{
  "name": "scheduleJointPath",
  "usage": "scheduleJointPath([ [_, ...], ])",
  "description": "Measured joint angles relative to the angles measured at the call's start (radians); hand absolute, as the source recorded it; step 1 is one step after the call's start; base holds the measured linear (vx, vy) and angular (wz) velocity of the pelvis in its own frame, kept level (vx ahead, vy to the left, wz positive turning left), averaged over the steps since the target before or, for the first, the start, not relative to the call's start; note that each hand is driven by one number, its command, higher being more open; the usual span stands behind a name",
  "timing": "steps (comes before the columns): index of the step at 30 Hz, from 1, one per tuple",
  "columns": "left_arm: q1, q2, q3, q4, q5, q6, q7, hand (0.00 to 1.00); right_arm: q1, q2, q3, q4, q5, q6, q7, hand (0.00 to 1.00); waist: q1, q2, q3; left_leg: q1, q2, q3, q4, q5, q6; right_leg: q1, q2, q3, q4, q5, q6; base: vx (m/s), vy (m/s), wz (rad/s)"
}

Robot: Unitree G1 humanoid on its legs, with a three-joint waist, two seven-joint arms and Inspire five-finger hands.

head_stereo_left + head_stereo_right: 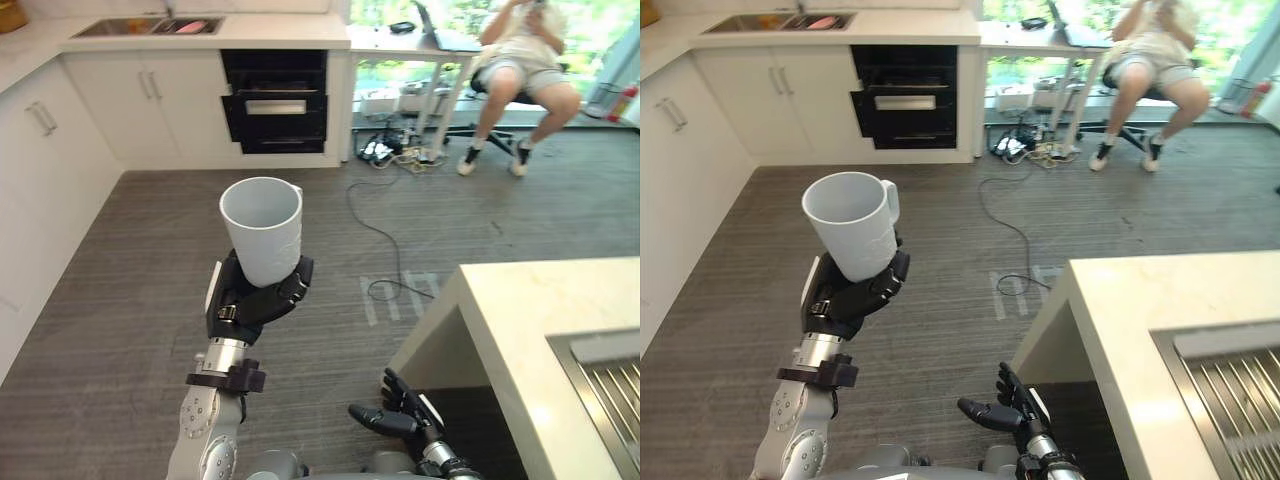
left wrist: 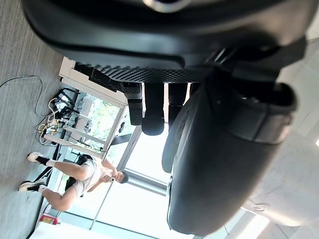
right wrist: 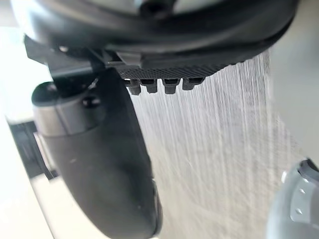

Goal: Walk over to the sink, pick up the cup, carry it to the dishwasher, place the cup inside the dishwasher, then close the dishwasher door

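Note:
A white cup [image 1: 262,228] with a handle stands upright in my left hand [image 1: 252,298], whose fingers and thumb are curled round its lower part, held up over the grey floor. The same cup [image 1: 852,223] shows in the right eye view. The black dishwasher [image 1: 274,100] is built into the white cabinets across the room, and its front looks slightly pulled out. My right hand [image 1: 398,408] hangs low beside the near counter with relaxed fingers, holding nothing.
A pale counter [image 1: 520,310] with a steel sink [image 1: 600,385] stands close on my right. Another sink [image 1: 150,26] sits in the far worktop. White cabinets [image 1: 40,150] line the left. A person [image 1: 520,60] sits at a desk by floor cables [image 1: 395,150].

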Motion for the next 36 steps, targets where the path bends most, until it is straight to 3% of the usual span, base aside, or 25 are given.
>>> scheduleJointPath([
  [1, 0.006, -0.009, -0.007, -0.003, 0.000, -0.001, -0.002, 0.00, -0.004, -0.002, -0.001, -0.021, 0.000, 0.007, -0.001, 1.00, 0.010, 0.010, -0.016, 0.000, 0.018, -0.007, 0.001, 0.002, -0.017, 0.025, 0.011, -0.034, -0.031, 0.007, -0.013, 0.27, -0.198, 0.67],
  [3, 0.013, -0.015, -0.017, -0.008, -0.001, -0.001, -0.011, 0.00, -0.003, -0.013, -0.012, -0.072, 0.000, 0.006, -0.006, 1.00, 0.005, 0.013, -0.027, -0.003, 0.042, 0.083, 0.011, 0.037, -0.011, 0.059, 0.010, -0.075, -0.040, 0.012, -0.018, 0.26, -0.182, 0.65],
  [4, 0.013, -0.024, -0.015, -0.010, -0.003, -0.002, -0.028, 0.00, -0.008, -0.024, -0.016, -0.101, 0.000, 0.004, -0.009, 1.00, -0.002, 0.021, -0.022, 0.012, 0.063, 0.131, 0.017, 0.044, 0.000, -0.002, 0.009, -0.081, 0.083, 0.004, -0.032, 0.18, -0.146, 0.56],
  [5, 0.004, -0.038, -0.011, 0.005, -0.005, -0.007, -0.045, 0.00, -0.024, -0.031, -0.022, -0.101, 0.001, -0.005, -0.013, 1.00, -0.003, 0.030, -0.043, -0.003, 0.097, 0.160, 0.027, 0.037, -0.004, -0.020, 0.029, -0.064, -0.040, -0.008, -0.051, 0.17, -0.133, 0.54],
  [6, -0.005, -0.043, -0.008, 0.018, -0.009, -0.009, -0.053, 0.00, -0.030, -0.033, -0.025, -0.102, 0.001, -0.007, -0.018, 1.00, -0.002, 0.039, -0.042, -0.008, 0.114, 0.182, 0.034, 0.036, -0.016, 0.002, 0.034, -0.085, -0.124, 0.084, -0.044, 0.16, -0.129, 0.67],
  [7, -0.008, -0.047, -0.011, 0.037, -0.017, -0.006, -0.066, 0.00, -0.034, -0.032, -0.033, -0.096, 0.002, -0.007, -0.034, 1.00, -0.002, 0.049, -0.052, -0.015, 0.141, 0.232, 0.038, 0.047, -0.031, 0.059, 0.048, -0.116, -0.202, 0.119, -0.056, 0.21, -0.123, 0.56],
  [9, -0.004, -0.025, -0.021, 0.054, -0.026, -0.007, -0.102, 0.00, -0.043, -0.026, -0.057, -0.081, 0.009, -0.014, -0.055, 1.00, 0.000, 0.034, -0.055, -0.006, 0.156, 0.340, -0.031, 0.041, -0.045, 0.080, 0.028, -0.127, -0.226, 0.118, -0.060, 0.21, -0.150, 0.49],
  [10, -0.006, -0.011, -0.033, 0.068, -0.030, -0.006, -0.115, 0.00, -0.059, -0.024, -0.074, -0.055, 0.012, -0.014, -0.067, 1.00, -0.006, 0.029, -0.050, 0.005, 0.155, 0.388, -0.133, 0.070, -0.044, 0.095, 0.016, -0.140, -0.237, 0.118, -0.060, 0.17, -0.109, 0.41],
  [11, -0.006, -0.002, -0.057, 0.071, -0.030, -0.006, -0.120, 0.00, -0.064, -0.036, -0.081, -0.031, 0.012, -0.014, -0.080, 1.00, -0.003, 0.046, -0.056, 0.014, 0.157, 0.416, -0.232, 0.204, -0.040, 0.109, 0.023, -0.145, -0.246, 0.117, -0.059, 0.14, -0.052, 0.34],
  [14, -0.008, 0.006, -0.074, 0.071, -0.029, -0.006, -0.137, 0.00, -0.069, -0.041, -0.093, -0.001, 0.012, -0.015, -0.087, 1.00, -0.003, 0.056, -0.062, 0.055, 0.149, 0.414, -0.316, 0.230, -0.062, 0.122, 0.022, -0.130, -0.251, 0.114, -0.057, 0.12, 0.008, 0.15],
  [20, -0.023, 0.070, -0.078, 0.172, -0.029, -0.004, -0.128, 0.00, -0.086, -0.013, -0.094, 0.093, 0.009, -0.021, -0.098, 1.00, -0.005, 0.032, -0.061, 0.118, 0.129, 0.388, -0.448, 0.298, -0.068, 0.133, 0.023, -0.128, -0.248, 0.117, -0.053, 0.04, -0.013, 0.15],
  [25, -0.020, 0.082, -0.077, 0.180, -0.029, -0.003, -0.107, 0.00, -0.109, -0.011, -0.099, 0.124, 0.007, -0.021, -0.106, 1.00, -0.003, 0.028, -0.063, 0.147, 0.129, 0.368, -0.520, 0.347, -0.076, 0.139, 0.035, -0.113, -0.255, 0.125, -0.041, -0.03, -0.050, 0.12],
  [26, -0.009, 0.078, -0.036, 0.182, -0.019, -0.004, -0.069, 0.00, -0.129, -0.009, -0.130, 0.162, -0.010, -0.020, -0.095, 1.00, -0.005, 0.039, -0.033, 0.143, 0.078, 0.354, -0.604, 0.432, -0.022, 0.166, 0.015, -0.072, -0.403, 0.201, -0.002, 0.00, 0.000, 0.00],
  [36, -0.002, 0.073, -0.030, 0.182, -0.017, -0.004, -0.064, 0.00, -0.132, -0.010, -0.129, 0.162, -0.019, -0.014, -0.093, 1.00, -0.003, 0.043, -0.031, 0.143, 0.076, 0.351, -0.609, 0.431, -0.021, 0.168, 0.013, -0.076, -0.411, 0.200, -0.001, 0.00, 0.000, 0.01],
])
